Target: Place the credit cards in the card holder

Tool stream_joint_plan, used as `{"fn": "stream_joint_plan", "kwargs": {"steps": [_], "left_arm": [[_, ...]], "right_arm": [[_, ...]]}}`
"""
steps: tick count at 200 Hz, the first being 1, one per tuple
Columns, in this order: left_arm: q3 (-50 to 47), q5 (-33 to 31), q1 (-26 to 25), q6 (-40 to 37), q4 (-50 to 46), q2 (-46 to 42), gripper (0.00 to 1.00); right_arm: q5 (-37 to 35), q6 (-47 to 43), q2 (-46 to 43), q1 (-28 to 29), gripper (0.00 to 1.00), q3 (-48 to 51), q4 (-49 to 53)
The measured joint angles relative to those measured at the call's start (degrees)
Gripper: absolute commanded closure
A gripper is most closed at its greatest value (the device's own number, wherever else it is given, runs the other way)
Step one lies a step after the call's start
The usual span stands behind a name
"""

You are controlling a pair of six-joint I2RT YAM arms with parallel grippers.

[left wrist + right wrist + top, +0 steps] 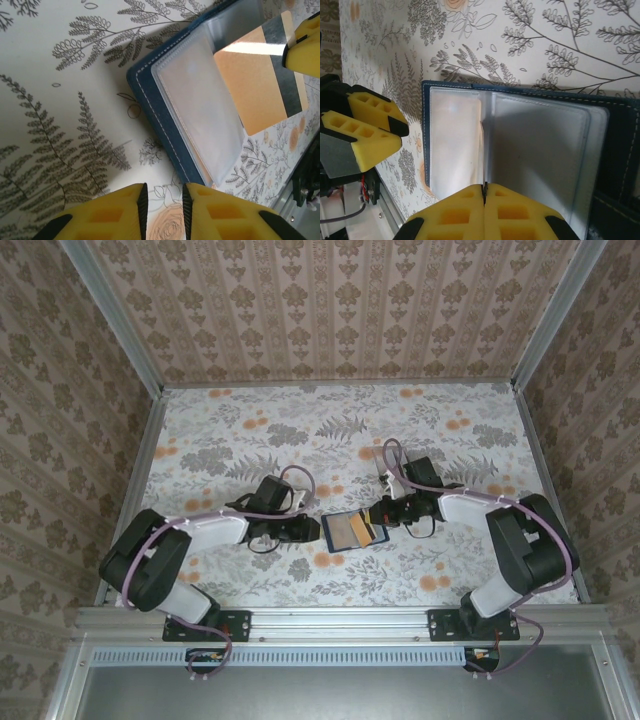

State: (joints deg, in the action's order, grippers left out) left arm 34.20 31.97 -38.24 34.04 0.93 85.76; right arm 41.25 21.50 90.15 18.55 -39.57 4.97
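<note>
**Credit card poised over the open card holder, with insertion as the step in hand**

The floral surface (250,430) gives open room on the far side and on both flanks, and the walls stand well apart from the work. The card holder (330,532) lies open near the middle, between the two grippers. The right gripper (484,187) has its jaws clenched on a credit card (255,85), orange-tan with a dark stripe, slanting over the holder's clear sleeves (195,100). The left gripper (164,192) sits just beside the holder's stitched navy edge, its jaws narrowly parted and grasping nothing. Next, the card's leading edge probably has to find a sleeve mouth and slide in flat, while the left jaws steady the holder. I cannot tell from these views whether that edge is inside a pocket.
</note>
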Motion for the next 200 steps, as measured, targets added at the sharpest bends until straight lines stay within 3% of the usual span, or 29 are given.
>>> {"fn": "stream_joint_plan", "kwargs": {"steps": [89, 200], "left_arm": [[4.24, -0.5, -0.04, 0.22, -0.48, 4.59, 0.87], [7.74, -4.79, -0.42, -1.36, -6.08, 8.44, 0.91]], "right_arm": [[4.52, 3.3, 4.92, -0.74, 1.0, -0.35, -4.22], [7.45, 10.08, 8.39, -0.72, 1.0, -0.17, -13.22]]}}
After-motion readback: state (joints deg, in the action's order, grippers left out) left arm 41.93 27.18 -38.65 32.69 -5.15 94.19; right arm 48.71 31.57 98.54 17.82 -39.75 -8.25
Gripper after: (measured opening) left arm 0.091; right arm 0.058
